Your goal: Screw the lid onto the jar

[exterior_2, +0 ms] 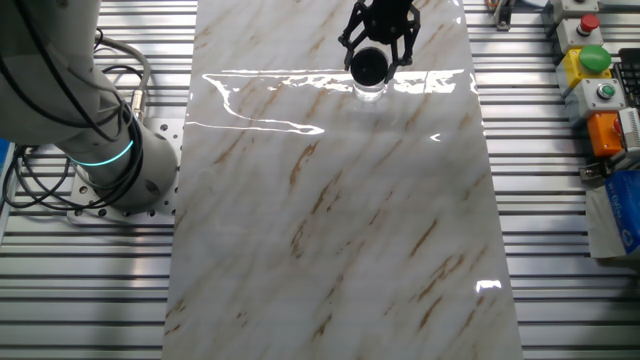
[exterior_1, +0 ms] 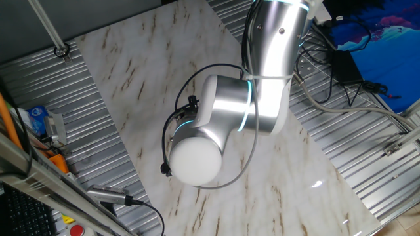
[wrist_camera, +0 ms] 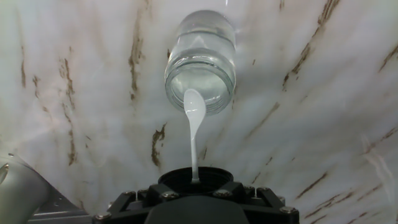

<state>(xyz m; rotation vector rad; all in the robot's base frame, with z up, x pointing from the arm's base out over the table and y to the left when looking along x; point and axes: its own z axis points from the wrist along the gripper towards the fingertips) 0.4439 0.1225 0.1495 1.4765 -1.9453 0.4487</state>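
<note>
I hold the small round black lid (exterior_2: 368, 66) in my gripper (exterior_2: 377, 45), my dark fingers closed around its rim, as the other fixed view shows. In that view the lid hangs just over the small clear glass jar (exterior_2: 370, 88), whose shiny base peeks out beneath it, near the far edge of the white marble-patterned table (exterior_2: 330, 220), towards the middle of that edge.

From my hand view the jar (wrist_camera: 201, 59) stands upright on the marble with its mouth open and nothing on it. The lid's dark round edge (wrist_camera: 194, 179) sits at the bottom of the picture, apart from the jar's rim. A white spoon runs between them, sticking out of the lid.

In the one fixed view my own silver arm (exterior_1: 226, 111) covers both jar and lid.

So I judge the lid picked up and brought to the jar. Left to do: line it up, set it on the mouth, and turn it until the thread bites.
</note>
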